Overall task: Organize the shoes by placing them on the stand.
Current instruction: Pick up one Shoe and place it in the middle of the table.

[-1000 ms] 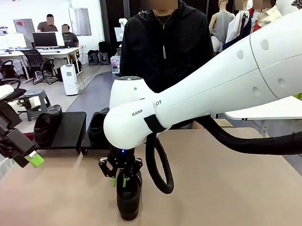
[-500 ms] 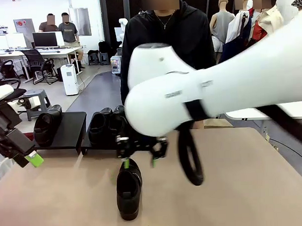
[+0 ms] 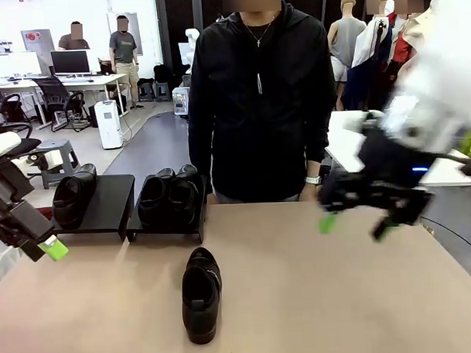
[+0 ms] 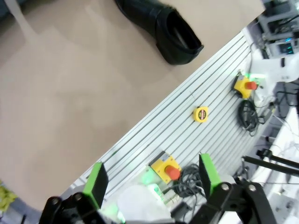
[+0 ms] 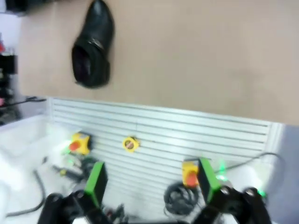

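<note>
Tan surface [image 3: 363,296] spans the front view; person [image 3: 260,98] in black stands at its far edge. Matte-black stand [image 3: 105,204], two platforms at far left: left platform holds one shoe [image 3: 74,196], right platform holds a pair [image 3: 168,198].

Fourth shoe [image 3: 201,292] lies alone on the surface near the middle, well short of the stand, toe toward the stand.

Change: a second ago the right tool [image 3: 353,223] was down on that shoe; now it is off to the right, blurred, jaws wide, empty. Shoe sits where it did. My read: released, not placed, so one shoe remains to be racked.

Left tool [image 3: 48,246] hovers at left edge, jaws wide, empty.

No legible writing or brand now.
</note>
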You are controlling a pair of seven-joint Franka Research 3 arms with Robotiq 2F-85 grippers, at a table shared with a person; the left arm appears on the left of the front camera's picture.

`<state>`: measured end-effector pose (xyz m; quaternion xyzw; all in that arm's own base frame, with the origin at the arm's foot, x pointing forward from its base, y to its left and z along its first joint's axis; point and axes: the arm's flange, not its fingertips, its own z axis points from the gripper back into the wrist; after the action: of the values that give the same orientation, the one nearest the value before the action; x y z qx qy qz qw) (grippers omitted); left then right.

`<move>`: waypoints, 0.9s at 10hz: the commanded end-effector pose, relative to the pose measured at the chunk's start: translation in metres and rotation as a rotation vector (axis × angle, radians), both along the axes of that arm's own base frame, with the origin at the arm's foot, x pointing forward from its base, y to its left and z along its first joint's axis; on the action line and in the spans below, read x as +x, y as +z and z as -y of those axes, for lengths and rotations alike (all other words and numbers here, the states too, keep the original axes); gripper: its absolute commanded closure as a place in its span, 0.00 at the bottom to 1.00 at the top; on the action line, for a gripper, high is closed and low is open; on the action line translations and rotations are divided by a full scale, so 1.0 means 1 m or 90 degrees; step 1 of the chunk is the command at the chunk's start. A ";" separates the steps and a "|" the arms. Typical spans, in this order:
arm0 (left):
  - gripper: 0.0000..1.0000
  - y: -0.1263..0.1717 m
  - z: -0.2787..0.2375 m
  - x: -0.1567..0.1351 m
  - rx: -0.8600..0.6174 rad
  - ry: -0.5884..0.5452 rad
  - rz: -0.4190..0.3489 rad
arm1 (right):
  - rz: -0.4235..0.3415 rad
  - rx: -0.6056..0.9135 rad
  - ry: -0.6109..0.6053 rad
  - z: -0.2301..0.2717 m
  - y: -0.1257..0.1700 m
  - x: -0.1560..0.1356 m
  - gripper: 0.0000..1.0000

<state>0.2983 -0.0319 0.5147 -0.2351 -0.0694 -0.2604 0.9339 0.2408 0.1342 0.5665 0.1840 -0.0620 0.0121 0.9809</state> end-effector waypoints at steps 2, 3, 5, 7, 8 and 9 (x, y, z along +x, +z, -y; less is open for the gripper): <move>0.00 0.000 -0.001 0.000 0.001 0.004 -0.002 | 0.010 0.154 0.024 0.096 -0.047 -0.003 0.00; 0.00 0.000 -0.001 0.000 0.001 0.004 -0.002 | 0.067 0.199 0.015 0.110 -0.063 -0.004 0.00; 0.00 0.000 -0.001 0.000 0.001 0.004 -0.002 | 0.039 0.147 0.008 0.112 -0.009 0.003 0.00; 0.00 0.000 -0.001 0.000 0.001 0.004 -0.002 | 0.039 0.147 0.008 0.112 -0.009 0.003 0.00; 0.00 0.000 -0.001 0.000 0.001 0.004 -0.002 | 0.039 0.147 0.008 0.112 -0.009 0.003 0.00; 0.00 0.000 -0.001 0.000 0.001 0.004 -0.002 | 0.039 0.147 0.008 0.112 -0.009 0.003 0.00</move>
<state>0.2983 -0.0319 0.5147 -0.2351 -0.0694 -0.2605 0.9338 0.2438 0.0260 0.5537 0.2861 -0.0893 0.0116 0.9540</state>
